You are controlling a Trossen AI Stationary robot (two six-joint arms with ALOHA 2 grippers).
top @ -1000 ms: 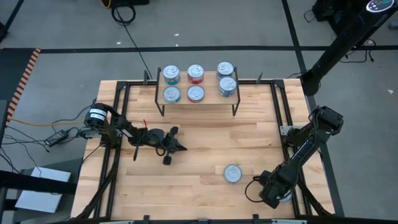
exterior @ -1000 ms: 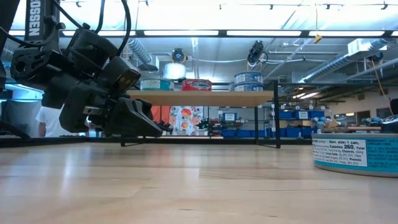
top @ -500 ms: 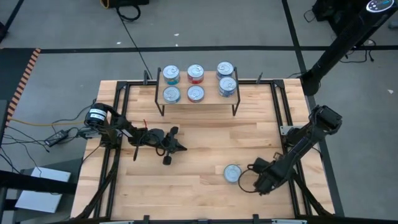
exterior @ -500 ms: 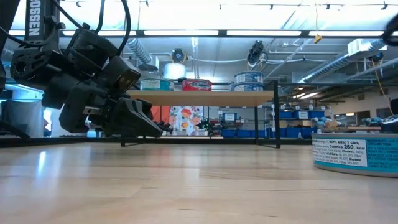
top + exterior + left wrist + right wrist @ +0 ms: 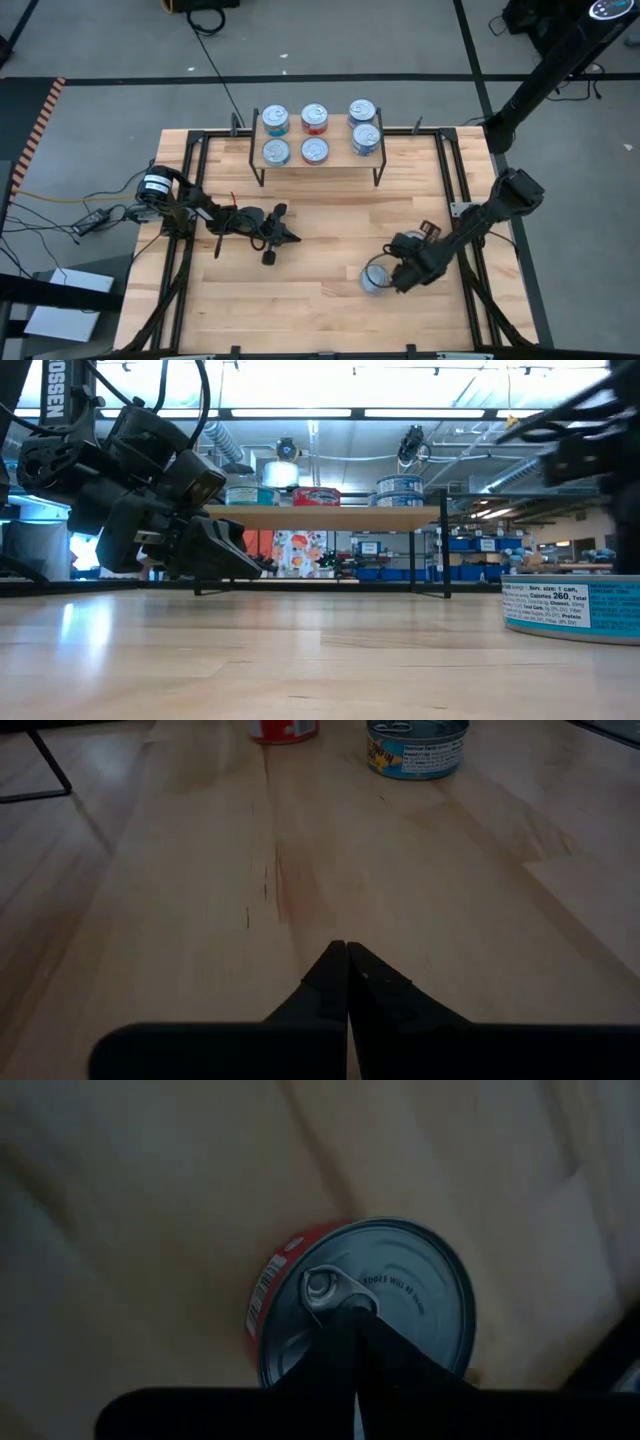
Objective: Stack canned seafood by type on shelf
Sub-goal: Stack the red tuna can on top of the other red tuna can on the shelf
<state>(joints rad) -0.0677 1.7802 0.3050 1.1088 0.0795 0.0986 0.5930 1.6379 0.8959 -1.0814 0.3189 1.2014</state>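
claws are both pinched shut: your right claw (image 5: 355,1342) holds a red-sided tin (image 5: 405,1295) by its pull tab over the tabletop (image 5: 320,225); your left claw (image 5: 347,982) rests empty.

Blue-labelled tin (image 5: 578,605): we see it cut off by the low view's edge.
Red-sided tin (image 5: 365,1305): partly hidden behind the right gripper's dark fingers (image 5: 345,1355) — label unreadable.

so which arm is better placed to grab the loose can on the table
Right. The right gripper, shut, is carrying the red-labelled can close to the loose one, while the left gripper, also shut, rests well away near the table's left-middle.
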